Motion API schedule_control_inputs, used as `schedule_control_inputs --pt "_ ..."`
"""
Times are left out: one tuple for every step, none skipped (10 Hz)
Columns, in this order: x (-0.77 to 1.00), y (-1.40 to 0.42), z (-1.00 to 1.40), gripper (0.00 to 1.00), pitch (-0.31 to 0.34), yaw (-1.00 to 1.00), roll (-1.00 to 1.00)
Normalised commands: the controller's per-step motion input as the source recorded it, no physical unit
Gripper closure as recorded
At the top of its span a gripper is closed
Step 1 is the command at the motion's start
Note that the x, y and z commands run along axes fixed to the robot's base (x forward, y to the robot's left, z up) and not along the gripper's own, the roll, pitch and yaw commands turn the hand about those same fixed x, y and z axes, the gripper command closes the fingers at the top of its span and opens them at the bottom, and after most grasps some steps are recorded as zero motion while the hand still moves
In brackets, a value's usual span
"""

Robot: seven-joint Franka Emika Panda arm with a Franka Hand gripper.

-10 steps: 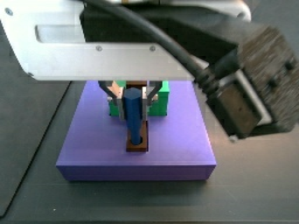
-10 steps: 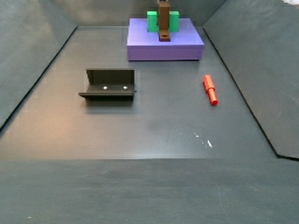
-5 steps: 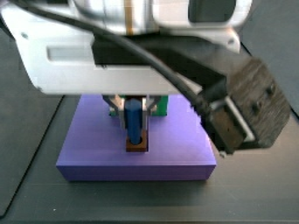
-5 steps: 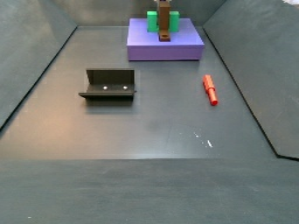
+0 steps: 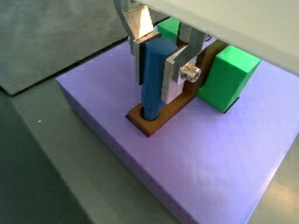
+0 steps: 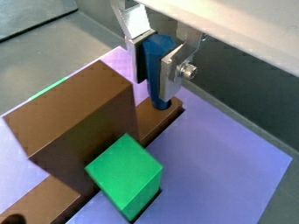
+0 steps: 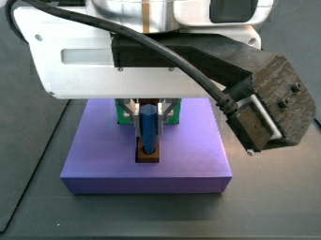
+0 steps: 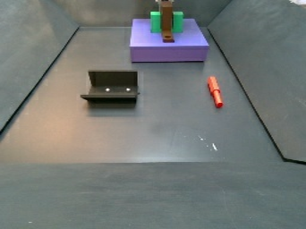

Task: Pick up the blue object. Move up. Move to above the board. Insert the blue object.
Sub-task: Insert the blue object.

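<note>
Grey worktop (image 8: 156, 125): purple slab (image 7: 145, 173) carrying board (image 5: 158, 116). End effector (image 5: 156, 59), lowered since a second ago, fingers closed on blue object (image 5: 152, 79), upright, tip entering board hole. Insertion judged nearly complete; release outstanding.

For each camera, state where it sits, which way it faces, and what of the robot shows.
Wrist view: just above the gripper, facing down at the thin blue peg standing in the narrow brown board; silver fingers show.
Wrist view: same mount, opposite side; gripper, peg, green block.
Side view: raised, near the purple slab; white arm housing fills the top.
Side view: high and far; fixture, red stick; no arm.
Both side views share the slab.
</note>
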Motion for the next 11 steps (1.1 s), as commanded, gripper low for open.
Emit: schedule_control_inputs --pt "0.0 -0.25 0.0 1.0 0.139 0.05 0.5" --pt "0.03 -0.4 -0.04 1.0 0.101 0.09 0.5" --pt "0.14 -0.37 -0.1 1.0 0.103 0.09 0.5" --pt "0.17 -0.21 -0.01 1.0 0.161 0.04 0.5" --pt "0.19 -0.22 -0.11 1.0 0.126 0.04 0.5" --pt "0.32 0.0 -0.59 1.0 0.011 0.0 0.28" --pt "0.31 0.17 -0.53 1.0 0.007 0.0 0.06" --pt "0.11 0.25 -0.27 1.0 0.034 0.01 0.0" --pt "0.0 0.1 0.0 1.0 0.01 0.02 0.0" --pt "0.0 0.18 0.0 1.0 0.0 0.0 0.0" --pt "0.0 0.0 0.0 1.0 0.0 0.0 0.0"
